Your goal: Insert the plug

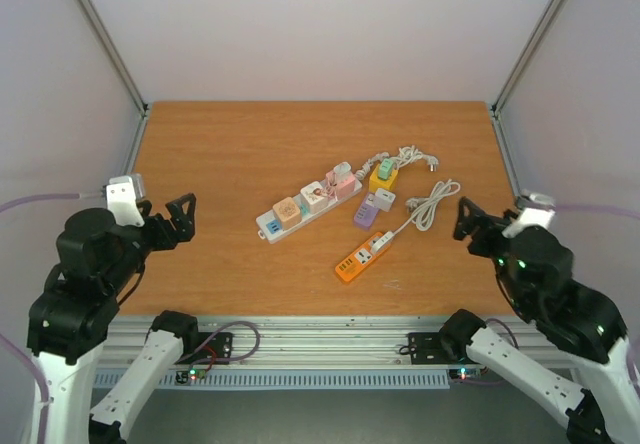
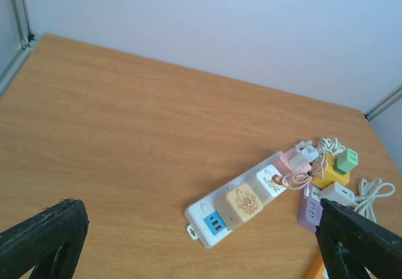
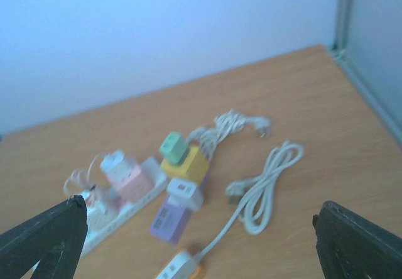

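A white power strip (image 1: pixel 270 226) lies mid-table with a tan cube (image 1: pixel 287 212), a white cube and a pink cube plugged into it; it also shows in the left wrist view (image 2: pixel 202 211). An orange power strip (image 1: pixel 362 257) lies to its right. Its coiled white cord (image 1: pixel 432 204) ends in a loose plug (image 3: pixel 235 190) lying on the table. My left gripper (image 1: pixel 185 214) is open and empty, above the table's left side. My right gripper (image 1: pixel 468 219) is open and empty at the right, near the cord.
A yellow cube (image 1: pixel 384 176) with a green adapter (image 3: pixel 171 147) on it, and a purple cube (image 1: pixel 366 212) with a white adapter, sit between the strips. A second white cord (image 1: pixel 410 156) lies behind them. Enclosure walls stand on three sides.
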Controlling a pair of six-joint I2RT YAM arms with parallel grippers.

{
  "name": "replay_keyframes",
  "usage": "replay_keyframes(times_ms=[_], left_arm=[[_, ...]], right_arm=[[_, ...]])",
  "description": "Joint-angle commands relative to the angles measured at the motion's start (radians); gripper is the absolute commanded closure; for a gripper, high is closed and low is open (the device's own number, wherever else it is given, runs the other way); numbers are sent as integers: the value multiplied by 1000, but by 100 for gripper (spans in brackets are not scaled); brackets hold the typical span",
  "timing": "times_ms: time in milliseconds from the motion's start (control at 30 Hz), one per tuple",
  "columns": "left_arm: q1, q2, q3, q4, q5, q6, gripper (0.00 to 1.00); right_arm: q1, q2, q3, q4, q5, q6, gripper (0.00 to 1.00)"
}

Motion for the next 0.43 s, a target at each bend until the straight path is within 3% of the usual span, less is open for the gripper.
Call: replay_keyframes(times_ms=[0, 400], left_arm=[[4, -4, 50, -31, -69, 69, 1], [5, -13, 41, 45, -34, 67, 1]], right_arm=[[-3, -128, -47, -20, 175, 17, 2], [-2, -147, -89, 13, 184, 19, 1]])
